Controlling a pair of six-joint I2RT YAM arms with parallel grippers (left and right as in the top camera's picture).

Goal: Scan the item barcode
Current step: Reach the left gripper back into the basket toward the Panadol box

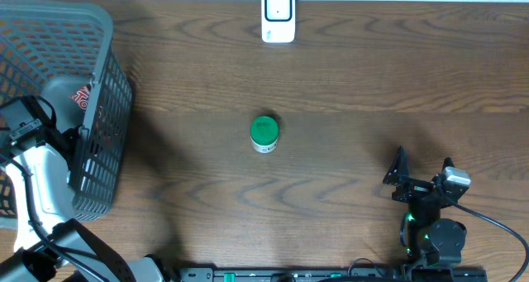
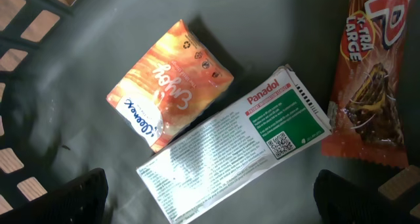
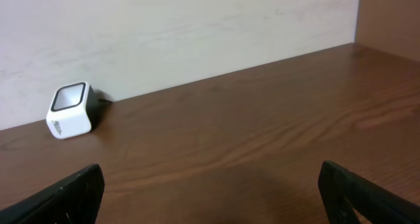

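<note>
While L arm (image 1: 43,179) in basket (image 1: 101,42), R arm (image 1: 436,232) low, fingers (image 1: 399,166) wide.

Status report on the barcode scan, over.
Left gripper open inside basket above Panadol box. Right gripper open, empty, low over table. Barcode scanner at far edge; green-lidded jar stands mid-table before it.

A dark wood-grain table (image 1: 372,75) runs up to a plain pale wall (image 3: 197,27).
</note>
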